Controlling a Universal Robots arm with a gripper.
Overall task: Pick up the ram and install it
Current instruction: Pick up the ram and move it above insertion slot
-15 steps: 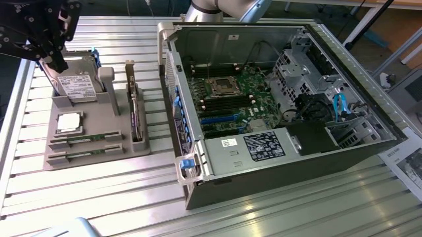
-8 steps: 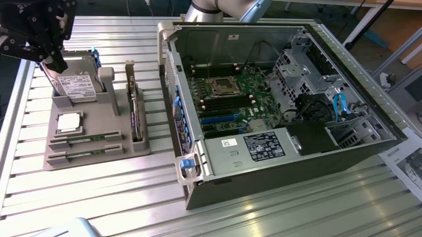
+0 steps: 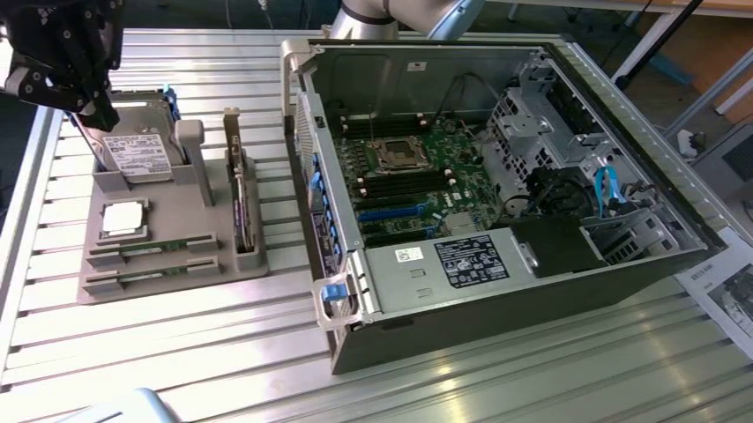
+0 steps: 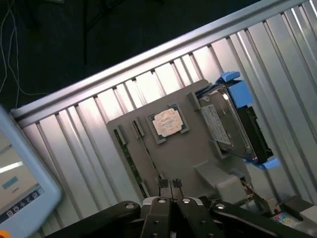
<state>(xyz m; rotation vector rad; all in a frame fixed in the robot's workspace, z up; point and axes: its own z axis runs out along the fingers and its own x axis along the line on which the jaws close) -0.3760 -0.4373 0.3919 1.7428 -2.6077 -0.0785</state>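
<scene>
Gripper [image 3: 97, 110], jaws pressed together and empty, hovers over the gray tray's [image 3: 176, 284] ram and CPU end. Ram sticks [image 3: 153, 248] sit slotted along that edge, with bare ribbed tabletop [image 3: 471, 388] around.

Open computer case [image 3: 506, 322] beside grey tray [image 3: 176, 282] with hard drive [image 3: 139, 152]

Black tool [image 4: 170, 184] held high, seemingly tilted downward, fingers [image 4: 163, 185] pressed together, tips touching.
</scene>
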